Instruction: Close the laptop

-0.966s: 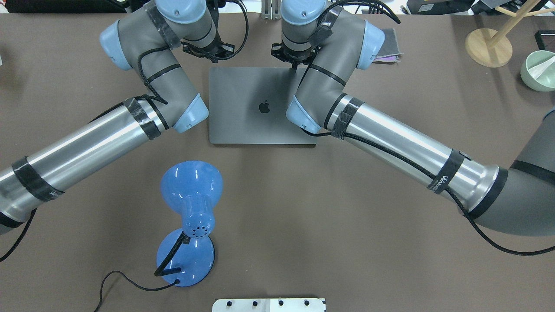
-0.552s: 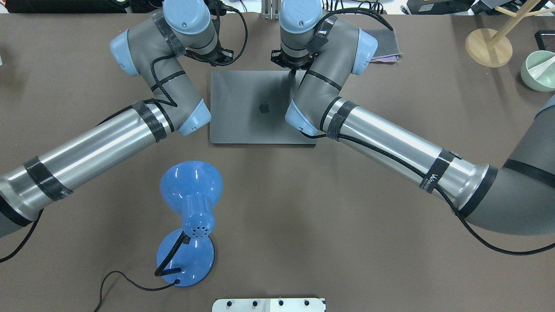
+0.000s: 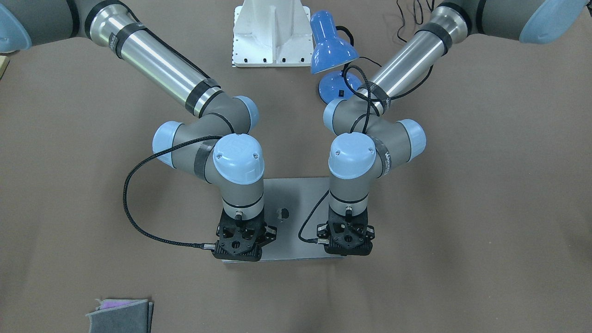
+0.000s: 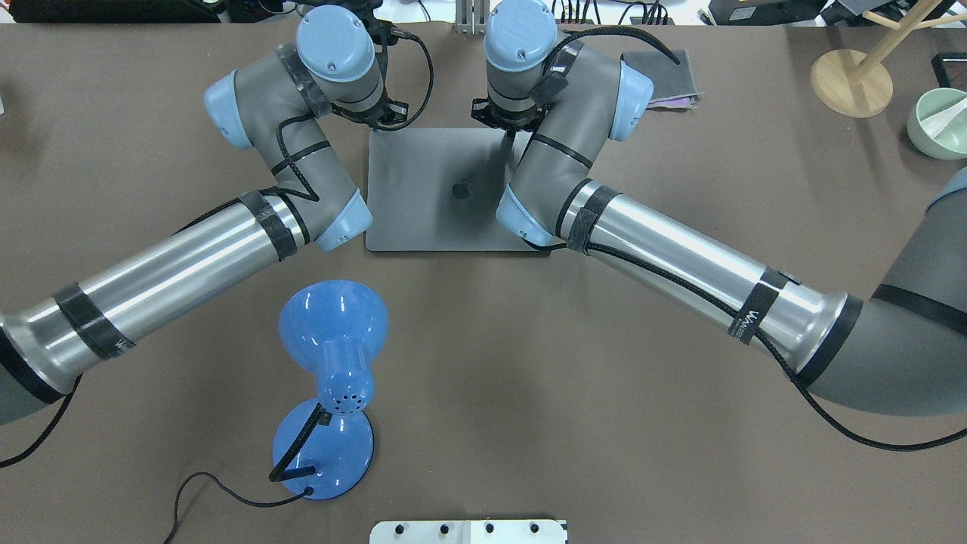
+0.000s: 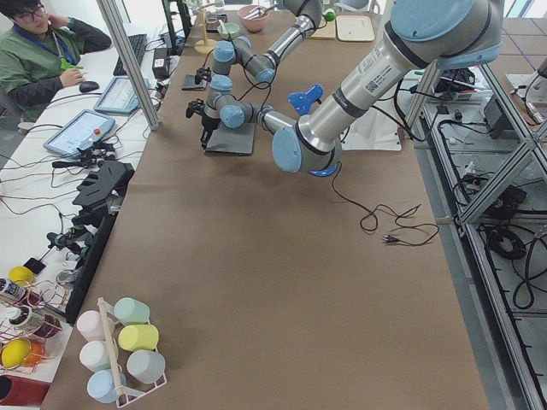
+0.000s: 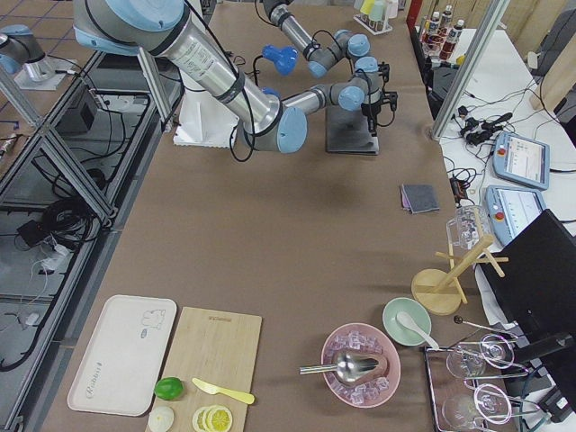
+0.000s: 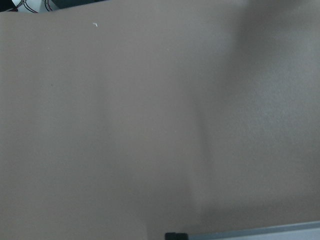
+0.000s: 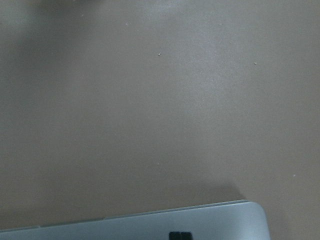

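Observation:
The laptop (image 4: 430,189) lies in the middle of the table with its silver-grey lid down and flat or nearly so, the dark logo on top. It also shows in the front view (image 3: 296,194). My left gripper (image 4: 378,125) and right gripper (image 4: 512,128) point straight down at the lid's far edge, near its two corners. In the front view my left gripper (image 3: 347,252) and right gripper (image 3: 238,256) show below the wrists. Each wrist view shows one dark tip at the laptop's edge (image 7: 260,232) (image 8: 150,225), so both look shut and empty.
A blue desk lamp (image 4: 332,378) with its cord stands near the robot, left of centre. A grey felt pouch (image 4: 668,79) lies beyond the right arm. A wooden stand (image 4: 850,79) and a green bowl (image 4: 937,121) are at the far right.
Both wrists have moved down at the lid's far edge. The lid has come down and now looks flatter on the base.

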Controlling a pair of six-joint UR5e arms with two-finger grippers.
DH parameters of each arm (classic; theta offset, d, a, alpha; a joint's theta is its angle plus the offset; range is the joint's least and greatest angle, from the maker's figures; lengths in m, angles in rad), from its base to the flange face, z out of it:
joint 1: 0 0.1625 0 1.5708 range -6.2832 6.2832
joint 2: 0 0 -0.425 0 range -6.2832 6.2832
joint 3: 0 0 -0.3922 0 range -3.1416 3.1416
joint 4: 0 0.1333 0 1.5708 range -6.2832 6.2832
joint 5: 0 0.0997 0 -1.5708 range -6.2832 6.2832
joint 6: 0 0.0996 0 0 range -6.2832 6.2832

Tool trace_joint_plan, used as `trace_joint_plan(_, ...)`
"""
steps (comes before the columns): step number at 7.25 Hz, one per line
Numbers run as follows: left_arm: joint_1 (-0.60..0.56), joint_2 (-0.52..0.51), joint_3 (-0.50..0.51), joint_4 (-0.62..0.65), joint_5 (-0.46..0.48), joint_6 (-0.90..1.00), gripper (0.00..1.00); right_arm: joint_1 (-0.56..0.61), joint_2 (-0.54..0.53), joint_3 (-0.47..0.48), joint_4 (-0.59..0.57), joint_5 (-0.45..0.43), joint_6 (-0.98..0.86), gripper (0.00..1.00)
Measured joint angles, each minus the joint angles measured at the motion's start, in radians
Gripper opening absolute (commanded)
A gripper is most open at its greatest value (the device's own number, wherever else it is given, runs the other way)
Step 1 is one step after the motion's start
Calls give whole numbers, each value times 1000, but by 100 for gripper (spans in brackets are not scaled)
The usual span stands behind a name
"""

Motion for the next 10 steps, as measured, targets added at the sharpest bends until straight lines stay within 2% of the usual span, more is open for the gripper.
trace_joint_plan(3, 3, 2, -10, 0, 4, 0, 0, 4, 2, 3, -1, 0, 0, 0)
trace_joint_plan(4, -8, 2, -26, 1, -3, 0, 38, 13, 4, 9, -1, 4, -9, 25)
trace_joint_plan(5, -31, 4, -59, 5, -32, 0, 69, 30, 5, 20, -2, 17, -27, 68)
trace_joint_plan(6, -61, 15, -112, 19, -83, 1, 98, 54, 0, 43, -6, 41, -40, 100)
trace_joint_plan(8, -129, 79, -291, 123, -204, 3, 98, 135, -81, 170, -25, 155, -105, 100)
trace_joint_plan(10, -243, 188, -515, 280, -373, 69, 98, 246, -247, 383, -117, 287, -286, 100)
